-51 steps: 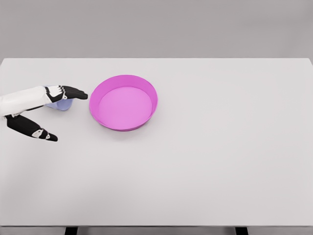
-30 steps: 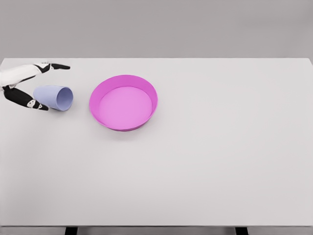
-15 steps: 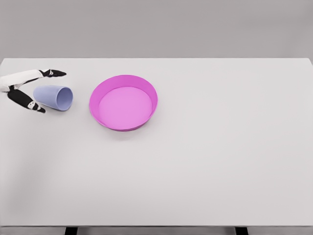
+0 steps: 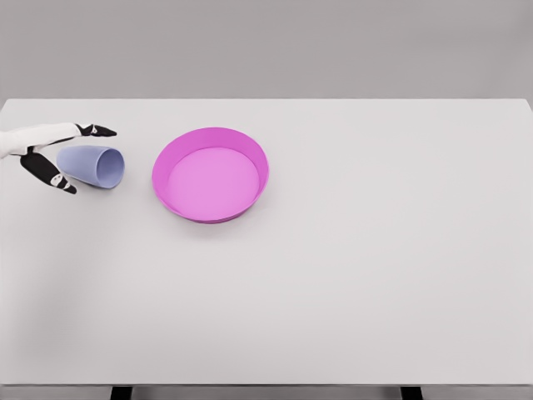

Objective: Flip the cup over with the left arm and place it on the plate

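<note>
A pale blue cup [image 4: 93, 166] lies on its side on the white table [image 4: 350, 267], its mouth facing right toward the plate. A round pink plate [image 4: 211, 173] with a raised rim sits just to the right of it. My left hand [image 4: 73, 158] comes in from the left edge at the cup's closed end. Its fingers [image 4: 97, 130] reach along the cup's far side and its thumb [image 4: 52, 176] sits at the near side. The hand is spread around the cup's base, and I see no closed grasp. The right arm is out of view.
My left hand pulled back to the left, uncovering the cup, then settled with fingers and thumb either side of the cup's base. Cup and plate have stayed put.
</note>
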`<state>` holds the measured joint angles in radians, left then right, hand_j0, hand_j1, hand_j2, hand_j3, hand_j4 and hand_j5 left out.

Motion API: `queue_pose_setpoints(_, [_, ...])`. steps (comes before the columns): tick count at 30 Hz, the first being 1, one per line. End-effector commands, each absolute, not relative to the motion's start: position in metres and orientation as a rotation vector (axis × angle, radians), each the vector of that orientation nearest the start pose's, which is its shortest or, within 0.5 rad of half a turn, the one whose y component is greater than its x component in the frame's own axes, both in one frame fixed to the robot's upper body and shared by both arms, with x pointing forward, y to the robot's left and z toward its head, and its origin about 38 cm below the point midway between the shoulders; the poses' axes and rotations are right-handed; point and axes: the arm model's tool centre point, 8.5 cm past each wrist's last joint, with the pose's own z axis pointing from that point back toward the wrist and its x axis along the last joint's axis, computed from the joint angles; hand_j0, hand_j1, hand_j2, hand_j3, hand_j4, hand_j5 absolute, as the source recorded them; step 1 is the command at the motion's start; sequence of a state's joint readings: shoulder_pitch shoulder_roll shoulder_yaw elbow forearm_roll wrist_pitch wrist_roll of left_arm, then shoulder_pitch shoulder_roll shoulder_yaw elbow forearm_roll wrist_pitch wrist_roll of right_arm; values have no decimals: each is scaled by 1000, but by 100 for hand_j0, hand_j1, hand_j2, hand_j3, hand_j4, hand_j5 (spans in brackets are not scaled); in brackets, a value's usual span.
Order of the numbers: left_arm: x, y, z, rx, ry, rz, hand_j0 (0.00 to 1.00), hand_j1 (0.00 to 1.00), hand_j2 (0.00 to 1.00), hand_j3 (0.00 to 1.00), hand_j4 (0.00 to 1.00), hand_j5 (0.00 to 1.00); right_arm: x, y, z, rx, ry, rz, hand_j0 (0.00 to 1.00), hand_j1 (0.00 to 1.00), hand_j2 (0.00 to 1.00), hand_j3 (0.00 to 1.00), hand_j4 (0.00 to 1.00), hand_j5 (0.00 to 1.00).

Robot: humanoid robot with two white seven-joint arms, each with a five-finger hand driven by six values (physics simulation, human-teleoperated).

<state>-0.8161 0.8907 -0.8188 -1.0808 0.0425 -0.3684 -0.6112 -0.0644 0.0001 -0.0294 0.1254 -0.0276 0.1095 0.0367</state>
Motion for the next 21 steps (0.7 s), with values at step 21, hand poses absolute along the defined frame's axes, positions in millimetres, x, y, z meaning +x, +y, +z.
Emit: queue_pose_setpoints(21, [487,403,182,264,-1117,-1520,100,100,100,100,100,100,-13,-266,-257,-45,166,-67,100,100,100,100,100,100])
